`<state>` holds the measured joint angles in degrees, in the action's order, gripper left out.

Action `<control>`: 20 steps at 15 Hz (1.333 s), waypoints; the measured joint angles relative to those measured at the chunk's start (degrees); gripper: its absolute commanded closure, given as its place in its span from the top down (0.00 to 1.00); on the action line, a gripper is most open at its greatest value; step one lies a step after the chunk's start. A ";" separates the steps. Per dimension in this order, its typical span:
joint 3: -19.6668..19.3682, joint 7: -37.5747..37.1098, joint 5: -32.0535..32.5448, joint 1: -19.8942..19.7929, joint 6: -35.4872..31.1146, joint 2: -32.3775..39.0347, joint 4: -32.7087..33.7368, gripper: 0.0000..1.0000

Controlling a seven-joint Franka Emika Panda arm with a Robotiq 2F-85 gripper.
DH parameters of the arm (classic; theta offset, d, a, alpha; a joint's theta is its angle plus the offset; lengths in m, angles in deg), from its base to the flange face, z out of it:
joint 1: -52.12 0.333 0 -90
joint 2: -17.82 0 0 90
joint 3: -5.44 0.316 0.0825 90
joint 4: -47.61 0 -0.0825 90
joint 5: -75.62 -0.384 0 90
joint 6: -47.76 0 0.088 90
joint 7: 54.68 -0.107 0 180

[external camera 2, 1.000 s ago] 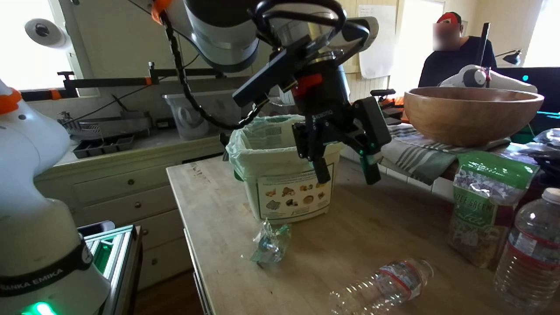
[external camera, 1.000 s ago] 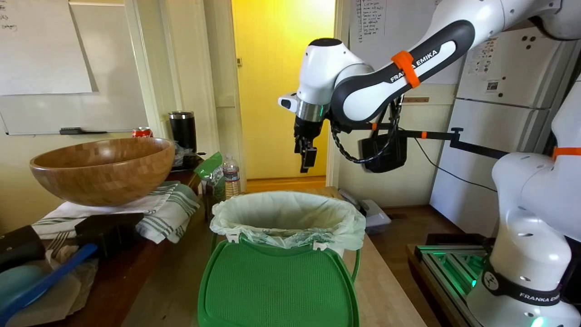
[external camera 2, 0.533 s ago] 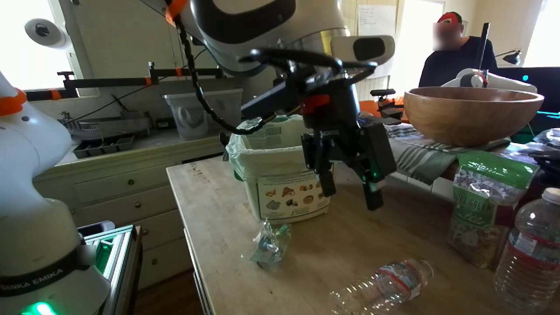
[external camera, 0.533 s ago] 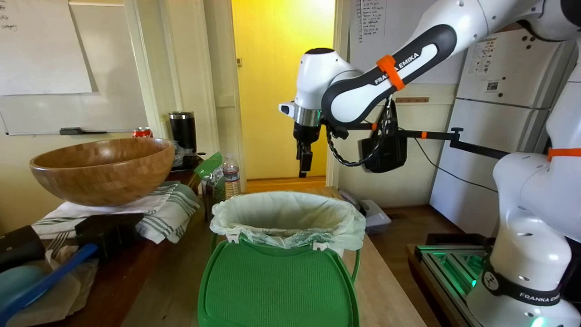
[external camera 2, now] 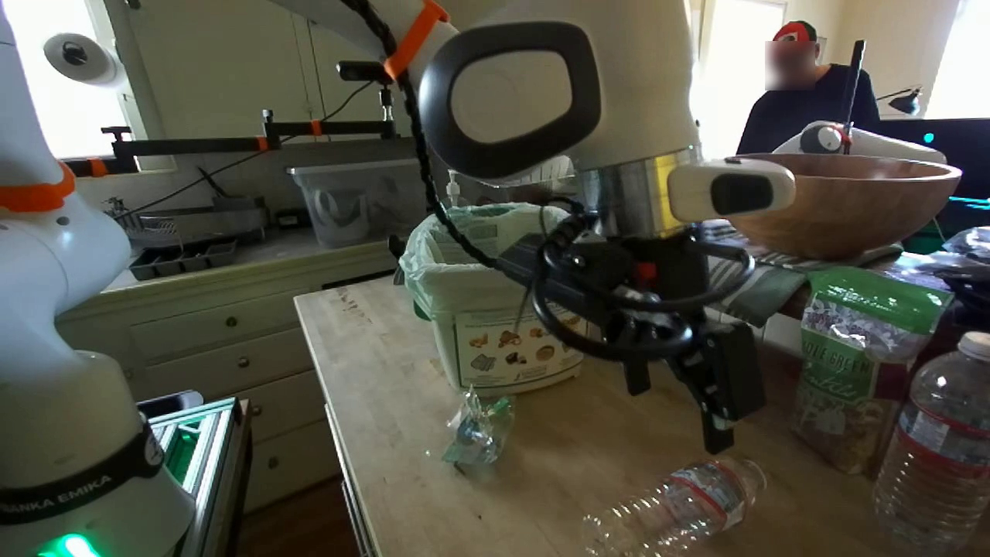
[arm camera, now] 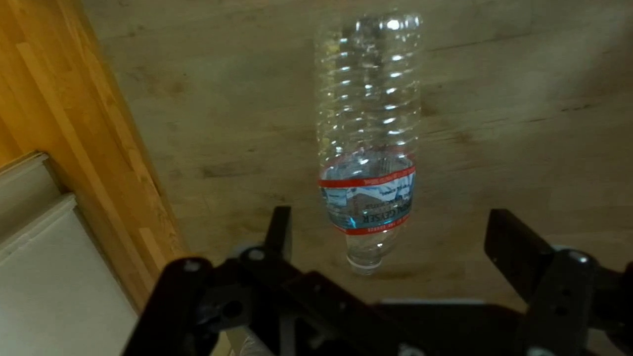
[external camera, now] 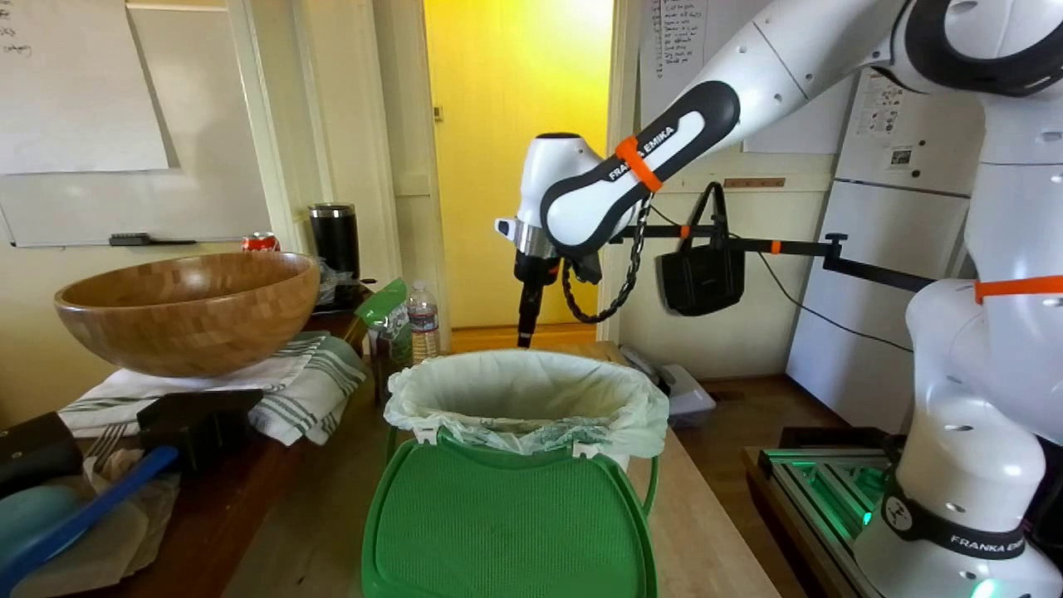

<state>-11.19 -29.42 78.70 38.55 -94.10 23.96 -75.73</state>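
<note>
Clear-plastic, red-banded bottle point(arm camera: 368, 163) lay below the black gripper point(external camera 2: 677, 414), neck nearest, long axis perpendicular to the fingers' wide spread.

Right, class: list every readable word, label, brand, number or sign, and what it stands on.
"FRANKA EM": base band
"FRA… EMIKA": robot arm, orange strap hiding letters
"GEYSER", upside down: lying bottle
"OLE GREEN": green bag
Too small or blurred: bin sticker, wall sheets, fridge papers, standing bottle's label, all other print.
</note>
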 measured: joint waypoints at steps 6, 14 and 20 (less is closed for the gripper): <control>3.22 7.62 -4.89 -3.44 -0.84 7.66 5.08 1.00; 7.53 15.66 -7.77 -7.61 -0.84 14.94 10.51 1.00; 8.86 17.17 -7.75 -8.47 0.22 18.90 12.87 0.54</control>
<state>-2.33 -12.25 70.95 30.08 -93.88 42.85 -62.86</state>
